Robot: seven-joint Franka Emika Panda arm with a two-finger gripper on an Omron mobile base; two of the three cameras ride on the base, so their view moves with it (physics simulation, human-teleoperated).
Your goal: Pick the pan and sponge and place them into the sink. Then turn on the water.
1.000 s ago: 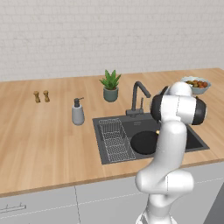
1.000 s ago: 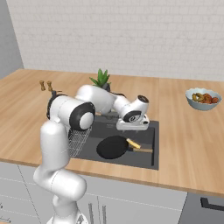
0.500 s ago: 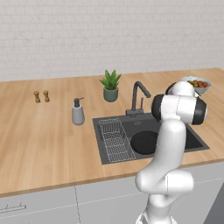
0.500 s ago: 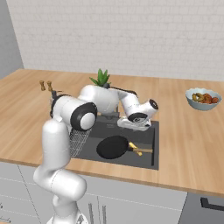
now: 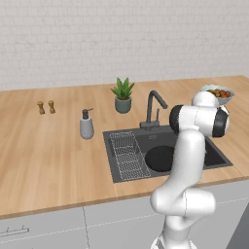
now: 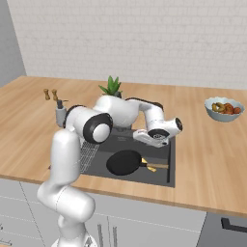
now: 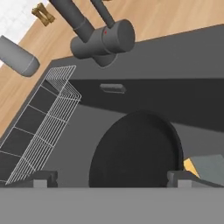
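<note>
The black pan (image 6: 124, 162) lies flat on the floor of the dark sink (image 6: 164, 174), its wooden handle pointing right. In the hand view the pan (image 7: 135, 151) fills the lower middle, and the sponge (image 7: 204, 165) lies beside its right rim, grey-green with a yellow edge. My gripper (image 6: 155, 140) hovers above the basin, open and empty; its tips (image 7: 111, 177) stand wide apart over the pan. The arm hides the gripper in the left base view, where part of the pan (image 5: 156, 158) shows in the sink (image 5: 109, 134).
The dark faucet (image 5: 153, 104) stands at the sink's back edge, close ahead in the hand view as the faucet (image 7: 103, 39). A wire rack (image 5: 127, 155) fills the basin's left side. A soap dispenser (image 5: 86, 125), plant (image 5: 122, 95), shakers (image 5: 46, 107) and fruit bowl (image 5: 217, 92) are on the counter.
The hand has turned and shifted a little to the right above the sink. The pan has not moved, but the sponge now lies lower, by the pan's handle.
</note>
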